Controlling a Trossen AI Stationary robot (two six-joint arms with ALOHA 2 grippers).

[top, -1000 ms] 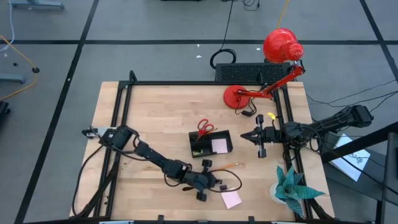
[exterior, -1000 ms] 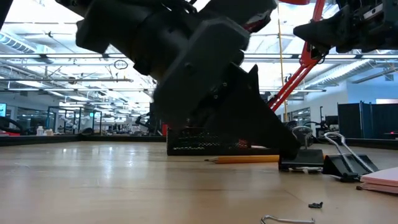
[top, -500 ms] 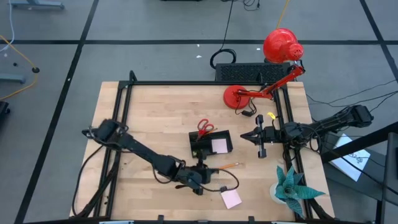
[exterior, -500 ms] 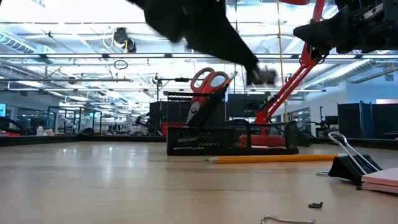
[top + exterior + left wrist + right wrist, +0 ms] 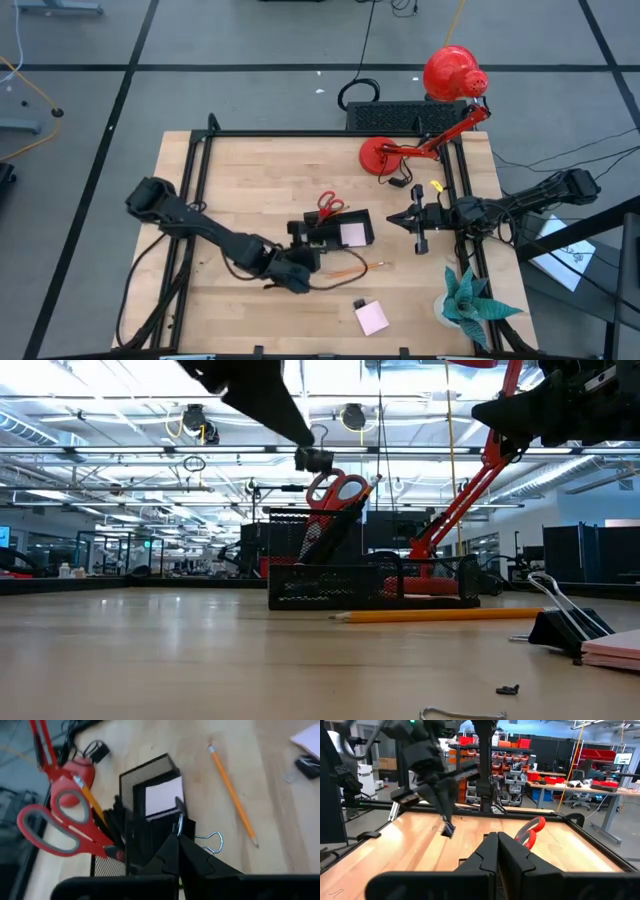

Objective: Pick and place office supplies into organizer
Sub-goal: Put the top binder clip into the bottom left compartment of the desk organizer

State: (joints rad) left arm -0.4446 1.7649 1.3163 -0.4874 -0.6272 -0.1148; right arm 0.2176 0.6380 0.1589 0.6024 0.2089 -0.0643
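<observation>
Above organizer (image 5: 340,231), left gripper (image 5: 299,228) w/ clip (image 5: 314,458).

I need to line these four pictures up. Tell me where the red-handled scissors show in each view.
High view: the scissors stand at the organizer's far left corner.
Low view: centre, handles sticking up above the organizer.
Left wrist view: left side, handles large and close.
Right wrist view: right of centre, red loops above the fingers.
Shared landmark: the organizer, though it barely shows in the right wrist view.

No text, label, brand, number or sign can be read in any view.
</observation>
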